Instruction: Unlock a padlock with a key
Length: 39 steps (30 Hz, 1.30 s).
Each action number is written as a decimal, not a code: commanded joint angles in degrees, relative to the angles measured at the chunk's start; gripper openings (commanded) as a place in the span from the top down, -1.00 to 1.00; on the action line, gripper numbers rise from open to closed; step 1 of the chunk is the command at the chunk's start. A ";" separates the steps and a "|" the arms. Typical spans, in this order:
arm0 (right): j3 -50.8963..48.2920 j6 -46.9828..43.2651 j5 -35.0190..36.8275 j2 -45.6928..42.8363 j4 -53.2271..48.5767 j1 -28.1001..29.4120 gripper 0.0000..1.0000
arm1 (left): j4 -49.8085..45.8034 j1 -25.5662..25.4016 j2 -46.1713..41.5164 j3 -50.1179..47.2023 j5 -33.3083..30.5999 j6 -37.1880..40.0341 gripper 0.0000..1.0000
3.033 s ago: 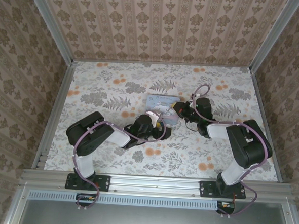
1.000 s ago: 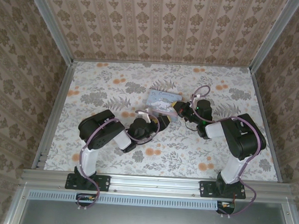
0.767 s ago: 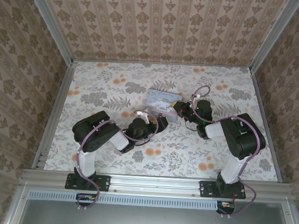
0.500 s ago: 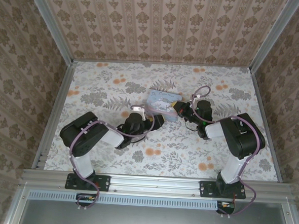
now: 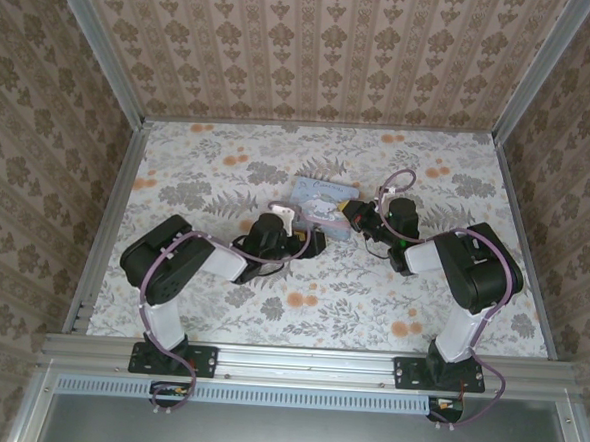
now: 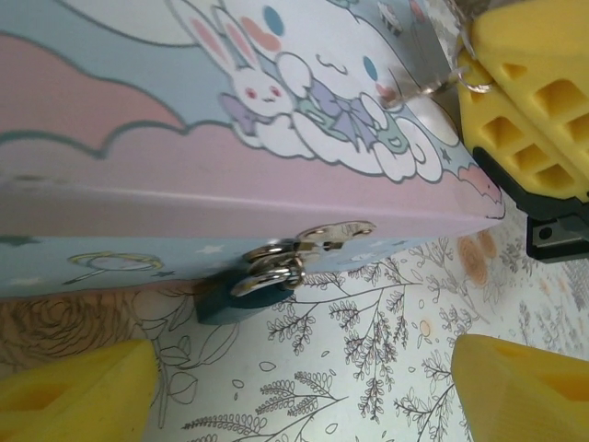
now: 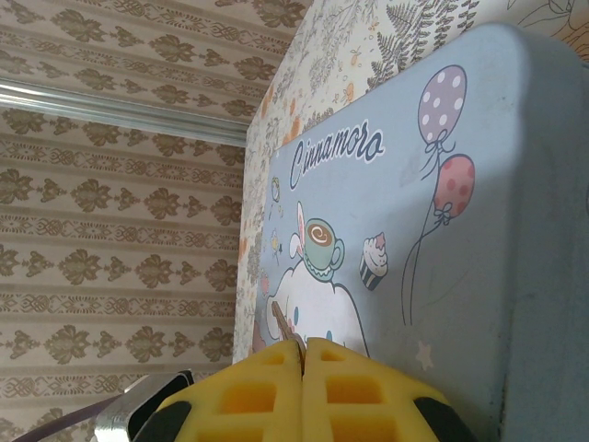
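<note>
Top view: two arms met at a pale-blue tin (image 5: 322, 195) in the middle of a floral table (image 5: 199, 155). The left gripper (image 5: 312, 244) lay low against the tin's near edge. The right gripper (image 5: 353, 217) sat at the tin's right end. The lock itself was too small to pick out from up there.

Left wrist view: the padlock (image 6: 232, 296), a tiny dark body on a silver shackle (image 6: 271, 269), hung from the clasp (image 6: 336, 232) on the tin's side wall. Its body reached down to the table. It lay straight ahead of the left gripper, a little left of the midline between the yellow fingers (image 6: 74, 396). Those jaws stood wide apart with nothing between them. The lock's long axis tilted from the clasp down and to the left. At the upper right, over the lid's corner, a silver key (image 6: 419, 60) on a ring (image 6: 474, 85) met the right gripper's yellow tips.

Right wrist view: the right gripper (image 7: 304, 368) had its jaws pressed together on a thin metal sliver (most likely the key's edge), looking across the cartoon lid (image 7: 442, 230).

Judged from this, the left arm was the nearer to the lock. The key would have to come off the lid and round to the side wall.
</note>
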 commanded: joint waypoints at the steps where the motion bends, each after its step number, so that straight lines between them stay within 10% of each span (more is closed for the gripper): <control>1: -1.72 -0.17 -0.36 3.39 -7.37 -0.09 1.00 | -3.97 -0.89 1.50 2.61 1.13 5.17 -0.69; 39: -1.78 -0.05 -0.52 3.87 -7.34 -0.09 1.00 | 1.39 -2.62 5.80 5.92 0.20 3.46 -0.69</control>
